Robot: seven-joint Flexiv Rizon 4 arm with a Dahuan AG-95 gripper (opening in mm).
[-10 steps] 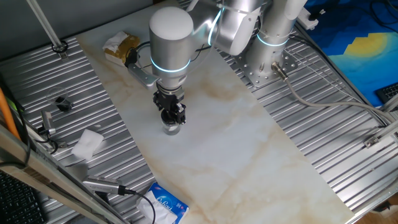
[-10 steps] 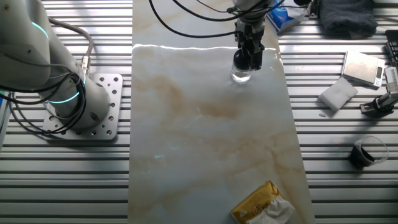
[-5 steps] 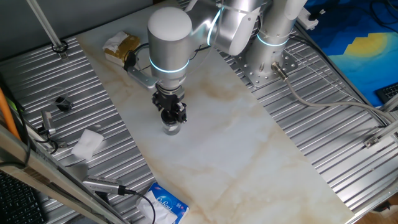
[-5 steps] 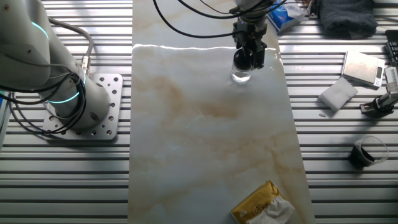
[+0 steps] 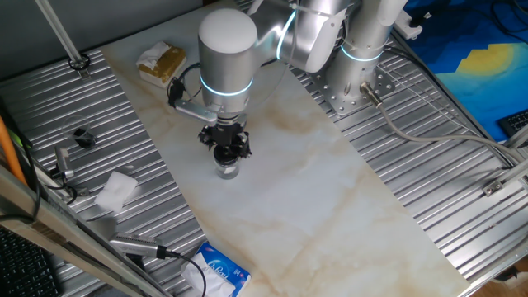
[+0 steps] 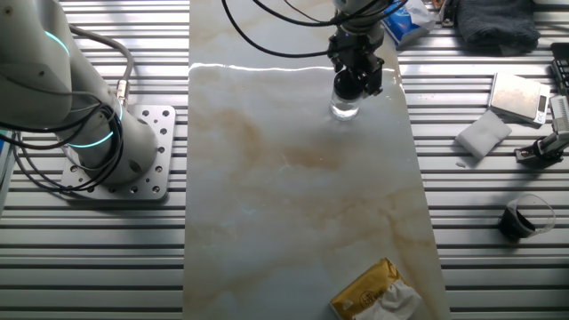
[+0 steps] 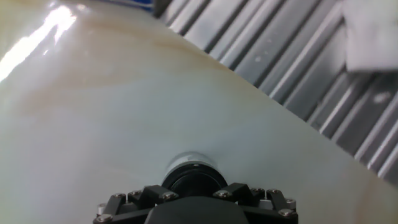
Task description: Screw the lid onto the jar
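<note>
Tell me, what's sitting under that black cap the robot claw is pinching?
Under the lid, held by the gripper, stands the small pale jar, upright on the marble table. Whether the jar holds anything cannot be seen: lid and fingers cover its mouth.

Marble tabletop carries the jar, tissue wad.

The pale translucent jar stands upright on the marble, the black lid seemingly seated on top.
</note>
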